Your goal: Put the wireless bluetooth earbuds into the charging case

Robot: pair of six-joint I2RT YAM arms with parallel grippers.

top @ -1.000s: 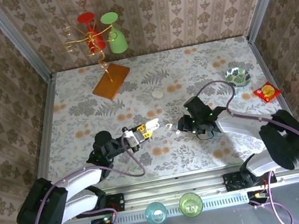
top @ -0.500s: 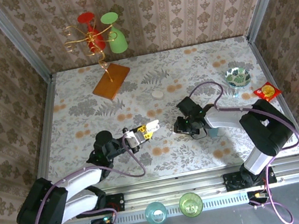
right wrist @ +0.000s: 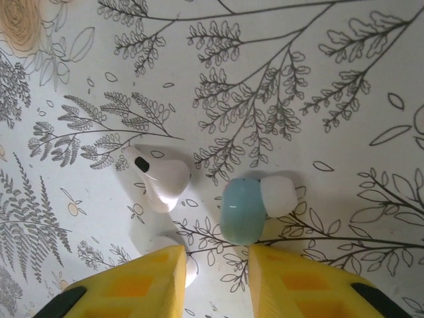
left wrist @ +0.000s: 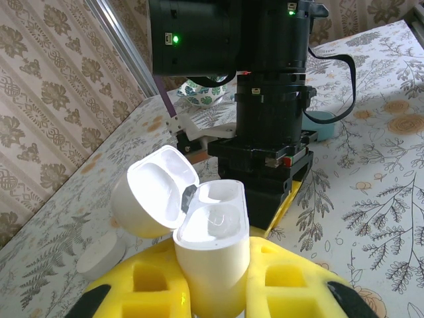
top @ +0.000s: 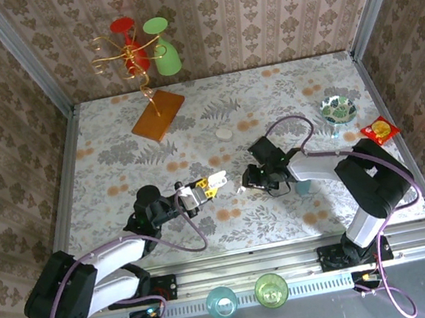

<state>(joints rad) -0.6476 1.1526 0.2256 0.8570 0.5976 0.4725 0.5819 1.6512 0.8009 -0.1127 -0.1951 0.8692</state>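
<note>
The case (left wrist: 212, 248) is clamped upright in the left tool (top: 203, 186), which is closed hard on its body. It is held above the table (top: 282, 89) near the middle. Its lid (left wrist: 156, 199) is swung back, so the wells (left wrist: 213, 222) are presented upward and toward the other arm. Both wells look empty, so no earbud is judged to be seated yet.

The right tool (right wrist: 215, 260) is pointed down at a slant at the table, just beside the held case, so that little travel should be needed once a piece is picked. Its jaws are set narrowly apart and nothing is gripped between them. A gap this small suits pieces this tiny.

Three pieces are seen lying on the table below it:
- A white earbud (right wrist: 159, 179) lies at the left of the wrist view.
- A blue earbud (right wrist: 246, 211) with a white tip lies at the right, near the white one but not touching it.
- A third white piece (right wrist: 180, 262) is partly hidden under one fingertip.

The gap is lined up between the white and blue ones, so which is aimed at cannot be told. A small sideways correction is judged necessary before descent. The glossy shells may be squeezed out of a poorly centred grip.
</note>
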